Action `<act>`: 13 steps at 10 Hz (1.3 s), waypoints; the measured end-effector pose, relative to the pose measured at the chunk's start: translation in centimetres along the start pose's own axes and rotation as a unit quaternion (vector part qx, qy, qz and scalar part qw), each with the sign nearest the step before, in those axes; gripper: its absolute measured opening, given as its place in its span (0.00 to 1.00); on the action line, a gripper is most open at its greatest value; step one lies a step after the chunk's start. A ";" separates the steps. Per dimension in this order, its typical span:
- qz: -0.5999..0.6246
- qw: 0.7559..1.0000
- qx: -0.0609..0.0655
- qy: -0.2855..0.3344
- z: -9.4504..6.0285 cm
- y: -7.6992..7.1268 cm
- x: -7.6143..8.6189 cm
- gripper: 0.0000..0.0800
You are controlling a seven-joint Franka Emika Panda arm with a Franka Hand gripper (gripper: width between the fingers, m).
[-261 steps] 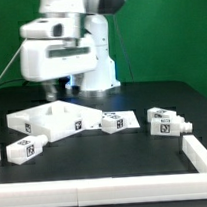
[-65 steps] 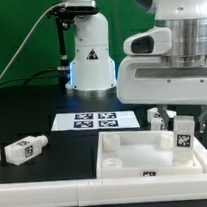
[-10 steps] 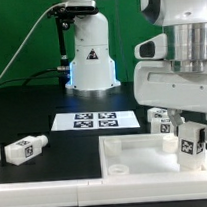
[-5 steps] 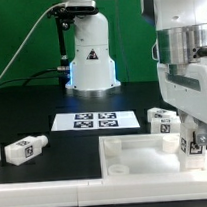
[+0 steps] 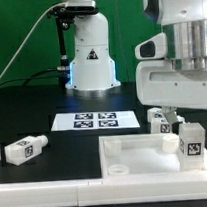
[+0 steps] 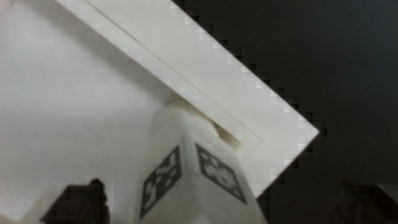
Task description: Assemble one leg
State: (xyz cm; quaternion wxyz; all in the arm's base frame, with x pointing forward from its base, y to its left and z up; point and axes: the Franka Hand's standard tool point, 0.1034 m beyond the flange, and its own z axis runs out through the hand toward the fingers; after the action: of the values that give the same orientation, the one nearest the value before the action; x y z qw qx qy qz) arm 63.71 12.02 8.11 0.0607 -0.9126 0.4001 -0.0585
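A leg (image 5: 192,143), a small white block with a tag on its face, stands upright on the near right corner of the large flat white square piece (image 5: 135,152). My gripper (image 5: 190,123) hangs straight above it with its fingers down either side of the leg's top. In the wrist view the leg (image 6: 199,170) rises between the two dark fingertips (image 6: 80,203), with a gap showing on at least one side, so my gripper (image 6: 222,205) is open. The corner of the square piece (image 6: 107,90) lies beneath.
Another leg (image 5: 23,150) lies at the exterior view's left. Two more legs sit behind the square piece. The marker board (image 5: 93,120) lies mid-table before the robot base (image 5: 89,62). A white rail (image 5: 47,188) runs along the front.
Half a second ago the gripper body was turned about the leg. It now faces another way. The leg stays upright on the same corner.
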 end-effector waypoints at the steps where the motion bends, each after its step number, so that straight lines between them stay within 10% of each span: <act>1: -0.038 0.999 -0.002 -0.001 0.1 0.2 0.1 0.81; 7: -0.286 0.958 -0.021 0.011 0.9 0.4 0.4 0.81; 9: -0.261 0.965 -0.021 0.011 0.9 0.4 0.4 0.49; 13: -0.076 0.997 -0.018 0.013 1.0 0.5 0.5 0.36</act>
State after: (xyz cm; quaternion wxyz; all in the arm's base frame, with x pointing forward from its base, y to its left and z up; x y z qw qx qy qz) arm 63.81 11.36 7.09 0.0350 -0.9403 0.3318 -0.0677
